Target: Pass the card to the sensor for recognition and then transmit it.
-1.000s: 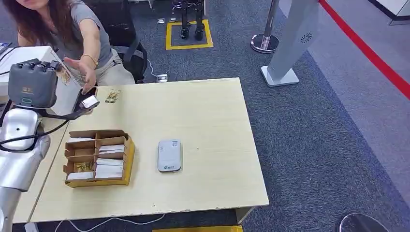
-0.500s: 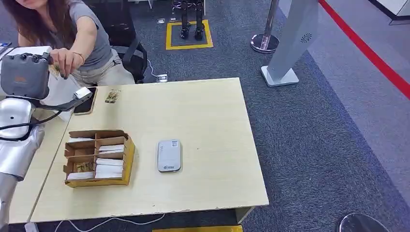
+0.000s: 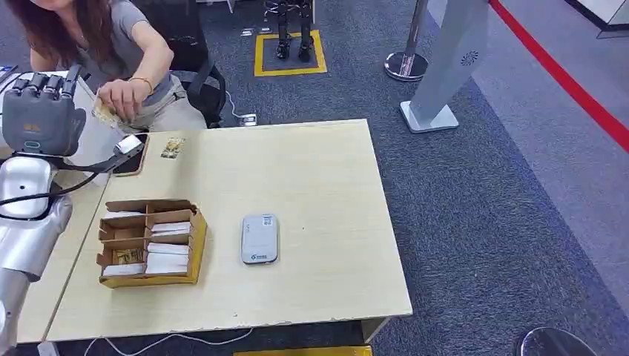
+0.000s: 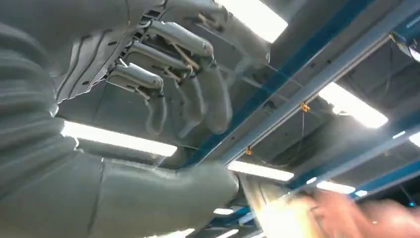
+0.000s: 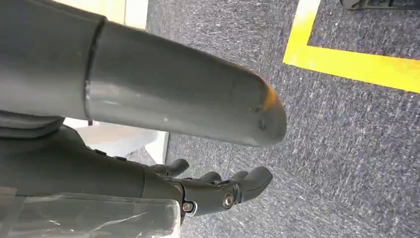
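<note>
Table: pale wood grain. Card box: brown cardboard, white cards inside. Sensor: light grey. Carpet: dark blue-grey speckle, yellow square outline, red stripe.

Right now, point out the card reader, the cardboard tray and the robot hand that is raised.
card reader [image 3: 259, 239], head view, top face.
cardboard tray [image 3: 197, 245], head view, right wall.
left robot hand [image 3: 41, 119], head view, back of hand.
</note>
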